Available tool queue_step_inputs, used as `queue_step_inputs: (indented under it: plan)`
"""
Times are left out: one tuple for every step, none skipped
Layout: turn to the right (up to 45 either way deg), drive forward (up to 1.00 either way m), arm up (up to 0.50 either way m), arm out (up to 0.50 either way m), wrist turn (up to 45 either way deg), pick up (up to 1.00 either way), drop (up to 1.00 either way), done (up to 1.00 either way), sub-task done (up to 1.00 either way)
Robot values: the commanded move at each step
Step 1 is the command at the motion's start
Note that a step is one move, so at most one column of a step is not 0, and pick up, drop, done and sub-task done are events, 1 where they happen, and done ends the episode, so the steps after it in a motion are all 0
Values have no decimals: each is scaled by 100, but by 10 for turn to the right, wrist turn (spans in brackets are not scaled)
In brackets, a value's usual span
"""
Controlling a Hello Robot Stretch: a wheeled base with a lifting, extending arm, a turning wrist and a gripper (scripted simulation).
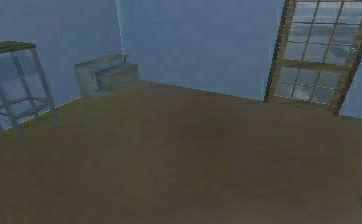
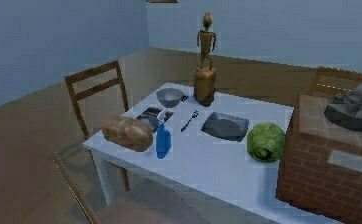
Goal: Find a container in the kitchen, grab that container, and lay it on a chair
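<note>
Looking ahead, you face a bare brown wooden floor (image 1: 189, 150) that runs to blue walls. A grey stepped box (image 1: 107, 72) sits in the far corner, a metal-framed stand (image 1: 19, 85) is at the forward view's left edge, and a wood-framed glazed door (image 1: 324, 55) is at its right. In the arm side view you have a white surface (image 2: 219, 165) with several things on it. The things here that could serve as the container are 2: a grey bowl (image 2: 170, 97) near the far edge, and a blue bottle (image 2: 163, 140) standing upright nearer the front, just beside a loaf of bread (image 2: 127, 132). Right of the bowl, a tall wooden statue (image 2: 205, 60) stands on its block base. A piece of cutlery (image 2: 189, 120) lies between the bowl and a dark square dish (image 2: 225, 126), and a round green vegetable (image 2: 266, 142) rests near a brick block (image 2: 324, 160) at the arm side view's right, which carries a grey object (image 2: 354, 105) on top. You can see 1 wooden chair (image 2: 97, 90) pulled up at the surface's left side, a second chair (image 2: 81, 190) at the bottom left corner, and a third chair back (image 2: 334, 76) behind the brick block. Both the bowl and the bottle rest on the surface, apart from every chair. You cannot tell the state of the tool from these views.
</note>
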Motion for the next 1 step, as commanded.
queue_step_inputs:
  plan:
    - [0,0,50,0,0,0,0,0,0]
